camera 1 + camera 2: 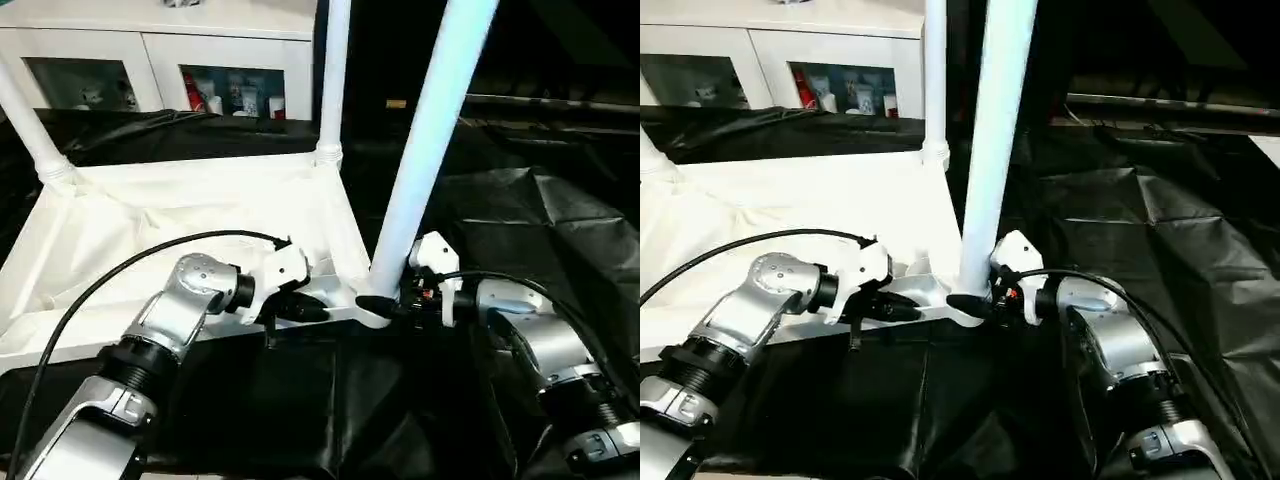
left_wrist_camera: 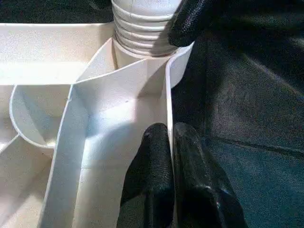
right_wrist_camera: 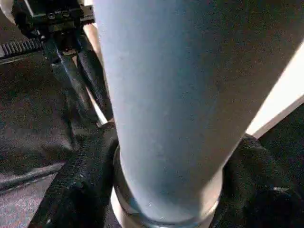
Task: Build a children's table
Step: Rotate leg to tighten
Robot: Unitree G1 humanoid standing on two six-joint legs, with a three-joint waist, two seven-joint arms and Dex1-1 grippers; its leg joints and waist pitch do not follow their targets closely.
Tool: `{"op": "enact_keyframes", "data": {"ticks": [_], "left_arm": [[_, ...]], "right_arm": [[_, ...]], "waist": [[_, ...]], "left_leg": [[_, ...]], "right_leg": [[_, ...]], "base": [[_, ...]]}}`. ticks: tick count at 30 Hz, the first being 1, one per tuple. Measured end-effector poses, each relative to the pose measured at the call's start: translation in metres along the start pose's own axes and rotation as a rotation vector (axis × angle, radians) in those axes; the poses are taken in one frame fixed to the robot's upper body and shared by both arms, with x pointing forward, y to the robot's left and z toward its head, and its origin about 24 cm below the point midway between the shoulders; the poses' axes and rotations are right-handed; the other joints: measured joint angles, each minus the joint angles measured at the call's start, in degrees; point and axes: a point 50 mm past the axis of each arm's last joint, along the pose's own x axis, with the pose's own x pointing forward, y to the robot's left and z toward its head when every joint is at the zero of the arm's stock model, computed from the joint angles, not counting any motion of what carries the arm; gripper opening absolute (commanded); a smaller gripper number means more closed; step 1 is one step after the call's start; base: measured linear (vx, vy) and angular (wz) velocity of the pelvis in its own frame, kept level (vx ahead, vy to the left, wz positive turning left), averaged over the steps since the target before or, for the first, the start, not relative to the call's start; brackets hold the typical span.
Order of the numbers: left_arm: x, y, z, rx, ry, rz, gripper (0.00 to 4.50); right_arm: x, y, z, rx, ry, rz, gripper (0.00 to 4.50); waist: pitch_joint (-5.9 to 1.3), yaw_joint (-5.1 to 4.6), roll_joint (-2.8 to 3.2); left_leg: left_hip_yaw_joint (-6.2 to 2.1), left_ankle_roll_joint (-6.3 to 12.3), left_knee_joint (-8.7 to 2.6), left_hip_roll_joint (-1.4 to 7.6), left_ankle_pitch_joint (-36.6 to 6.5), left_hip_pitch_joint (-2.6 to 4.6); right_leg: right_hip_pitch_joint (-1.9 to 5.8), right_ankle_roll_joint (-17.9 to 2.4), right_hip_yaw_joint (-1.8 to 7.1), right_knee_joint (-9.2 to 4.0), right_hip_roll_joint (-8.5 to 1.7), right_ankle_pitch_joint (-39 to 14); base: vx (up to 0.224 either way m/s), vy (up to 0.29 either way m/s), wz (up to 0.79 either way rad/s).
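The children's table top (image 1: 150, 230) lies upside down on the black cover, ribs facing up. A long white leg (image 1: 430, 130) stands in its near right corner socket. Another leg (image 1: 333, 70) stands at the far right corner and a third (image 1: 25, 120) at the far left. My left gripper (image 1: 318, 312) is shut on the top's thin near rim (image 2: 167, 95), one finger on each side, close beside that socket. My right gripper (image 1: 375, 305) clasps the near right leg at its ribbed base (image 2: 142, 28), a finger (image 3: 80, 180) on either side of it.
A white glass-door cabinet (image 1: 150, 70) stands behind the work table. Crumpled black cover (image 1: 540, 220) spreads to the right and front. A black cable (image 1: 100, 290) arcs over my left forearm.
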Motion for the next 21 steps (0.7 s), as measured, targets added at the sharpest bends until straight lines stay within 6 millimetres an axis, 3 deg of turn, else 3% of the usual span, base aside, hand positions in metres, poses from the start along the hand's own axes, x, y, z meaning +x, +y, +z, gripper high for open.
{"op": "enact_keyframes", "data": {"ticks": [5,9,11,16,18,21], "left_arm": [[0.010,0.010,0.004,-0.045,-0.005,0.144,0.00],[0.040,0.021,0.017,-0.126,-0.007,0.341,0.00],[0.052,0.021,0.022,-0.156,-0.006,0.387,0.00],[0.062,0.020,0.027,-0.197,-0.009,0.426,0.00],[0.062,0.020,0.027,-0.200,-0.009,0.430,0.00],[0.060,0.021,0.027,-0.198,-0.008,0.436,0.00]], "right_arm": [[0.014,-0.008,-0.007,0.128,-0.080,-0.229,2.66],[0.037,-0.024,-0.006,0.256,-0.108,-0.601,2.66],[0.038,-0.029,-0.007,0.259,-0.082,-0.704,2.66],[0.047,-0.030,-0.005,0.250,-0.065,-0.777,2.66],[0.048,-0.031,-0.005,0.241,-0.066,-0.779,3.22],[0.050,-0.030,-0.007,0.258,-0.077,-0.775,3.42]], "waist": [[-0.01,-0.27,-0.01],[-0.07,-1.05,-0.07],[-0.08,-1.26,-0.08],[-0.15,-1.48,-0.09],[-0.15,-1.57,-0.10],[-0.13,-1.75,-0.13]], "left_leg": [[0.02,-0.01,0.09,-0.01,0.0,0.11],[0.02,-0.12,0.11,-0.04,0.1,0.35],[0.02,-0.12,0.09,-0.09,0.1,0.43],[0.01,-0.11,0.01,-0.09,0.0,0.67],[0.01,-0.11,0.01,-0.09,0.0,0.66],[0.01,-0.11,0.00,-0.09,0.0,0.63]], "right_leg": [[0.05,0.0,0.05,0.12,-0.01,0.0],[0.26,0.0,0.08,0.05,-0.05,0.0],[0.45,0.0,0.09,-0.12,-0.07,0.0],[0.69,0.3,0.05,-0.14,-0.08,-0.2],[0.69,0.3,0.05,-0.14,-0.08,-0.2],[0.66,0.3,0.05,-0.16,-0.08,-0.2]], "base": [[0.000,0.000,0.00],[0.000,0.000,0.00],[0.000,0.000,0.00],[0.000,0.000,0.00],[0.000,0.000,0.00],[0.000,0.000,0.00]]}}
